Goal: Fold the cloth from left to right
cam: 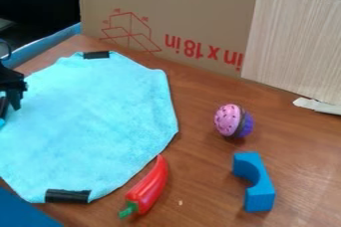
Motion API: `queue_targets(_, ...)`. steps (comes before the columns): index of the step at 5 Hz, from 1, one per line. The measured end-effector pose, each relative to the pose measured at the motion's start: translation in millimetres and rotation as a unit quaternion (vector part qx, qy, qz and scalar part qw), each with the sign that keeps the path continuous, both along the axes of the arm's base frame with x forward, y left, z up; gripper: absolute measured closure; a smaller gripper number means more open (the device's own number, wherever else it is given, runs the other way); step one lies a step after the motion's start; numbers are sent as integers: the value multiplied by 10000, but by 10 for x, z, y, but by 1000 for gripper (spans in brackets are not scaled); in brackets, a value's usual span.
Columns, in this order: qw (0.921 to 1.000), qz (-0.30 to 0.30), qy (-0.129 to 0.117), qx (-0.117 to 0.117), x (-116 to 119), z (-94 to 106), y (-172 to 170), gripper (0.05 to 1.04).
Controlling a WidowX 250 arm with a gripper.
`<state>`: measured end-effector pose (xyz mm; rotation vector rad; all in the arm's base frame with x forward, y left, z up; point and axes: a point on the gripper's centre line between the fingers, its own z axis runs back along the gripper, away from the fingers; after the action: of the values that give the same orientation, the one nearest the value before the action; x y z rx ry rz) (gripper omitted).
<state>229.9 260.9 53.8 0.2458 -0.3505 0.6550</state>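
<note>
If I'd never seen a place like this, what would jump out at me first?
Probably the big, bright turquoise cloth, spread flat over the left side of the wooden table. Next comes the glossy red pepper near its lower right edge, then the pink-and-purple cupcake farther right, with a blue block nearer the camera. The black gripper at the far left edge might catch your eye later.

Turquoise cloth lies spread flat on the table.
</note>
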Motion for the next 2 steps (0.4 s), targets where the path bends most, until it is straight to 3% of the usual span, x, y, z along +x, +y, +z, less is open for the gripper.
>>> queue_targets(2,9998,95,100,-105,-21,-110,-4,699)
